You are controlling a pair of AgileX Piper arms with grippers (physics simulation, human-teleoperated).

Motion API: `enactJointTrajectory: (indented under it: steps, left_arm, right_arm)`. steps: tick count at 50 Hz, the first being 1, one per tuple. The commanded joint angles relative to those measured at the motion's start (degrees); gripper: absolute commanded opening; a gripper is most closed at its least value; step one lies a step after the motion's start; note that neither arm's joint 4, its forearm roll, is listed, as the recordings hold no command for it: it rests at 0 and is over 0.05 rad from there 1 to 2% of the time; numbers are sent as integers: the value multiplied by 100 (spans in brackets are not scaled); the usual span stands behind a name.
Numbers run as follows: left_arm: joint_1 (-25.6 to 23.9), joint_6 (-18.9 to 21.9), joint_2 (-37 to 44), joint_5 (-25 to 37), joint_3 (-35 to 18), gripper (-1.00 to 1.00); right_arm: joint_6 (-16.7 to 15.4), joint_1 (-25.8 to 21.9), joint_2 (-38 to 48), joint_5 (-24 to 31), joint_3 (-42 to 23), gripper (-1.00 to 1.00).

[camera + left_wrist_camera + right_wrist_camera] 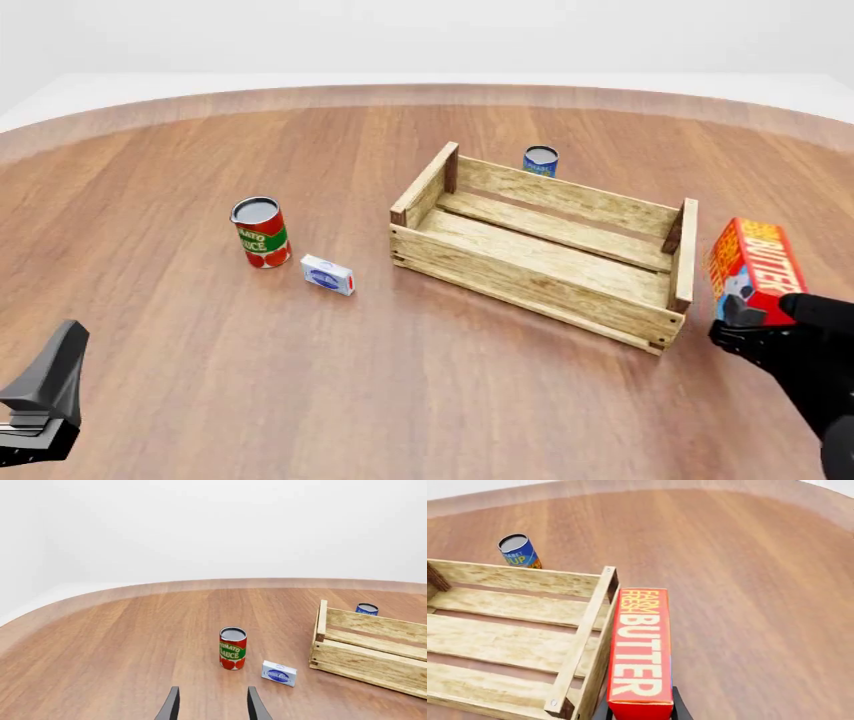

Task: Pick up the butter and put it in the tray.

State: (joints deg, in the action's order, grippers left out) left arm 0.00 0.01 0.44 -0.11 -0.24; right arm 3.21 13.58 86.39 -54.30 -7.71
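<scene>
The round table (200, 330) has a smooth brown wood grain and a pale rim, under plain white walls. At the left the left gripper (212, 705) holds its dark fingers apart around nothing; further right stand a red tomato sauce can (260, 232) and a small flat white-blue box (327, 274). Then comes the tray (534, 285) of rough pale slats with a blue can (541, 160) behind it, and just outside its right end the right gripper (640, 711) is clamped on the red rectangular butter (754, 262).

A red tomato sauce can (260, 232) stands upright on the wooden table (267, 380). A small white-blue box (327, 274) lies just right of the can. A blue can (541, 160) stands well apart, far to its right and farther back.
</scene>
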Motion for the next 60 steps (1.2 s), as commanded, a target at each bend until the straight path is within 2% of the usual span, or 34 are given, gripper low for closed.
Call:
enactJointTrajectory:
  steps: [1, 30, 39, 44, 52, 60]
  left_arm:
    - [1, 0, 0, 0, 0, 100]
    - [0, -1, 4, 0, 0, 100]
    - [11, -2, -14, 15, 2, 100]
    - [10, -2, -12, 15, 1, 100]
    - [10, -2, 8, -1, 0, 100]
    - [9, -1, 18, -13, 0, 100]
  right_arm:
    - [48, -49, -697, 358, 114, -100]
    - [-117, -69, -2667, 1748, 412, -100]
    - [-173, -158, -3559, 2538, 369, -100]
    - [-269, -223, -4121, 3169, 217, -100]
    - [-307, -369, -4459, 3513, 124, -100]
    - [-497, -538, -4859, 4069, -119, -100]
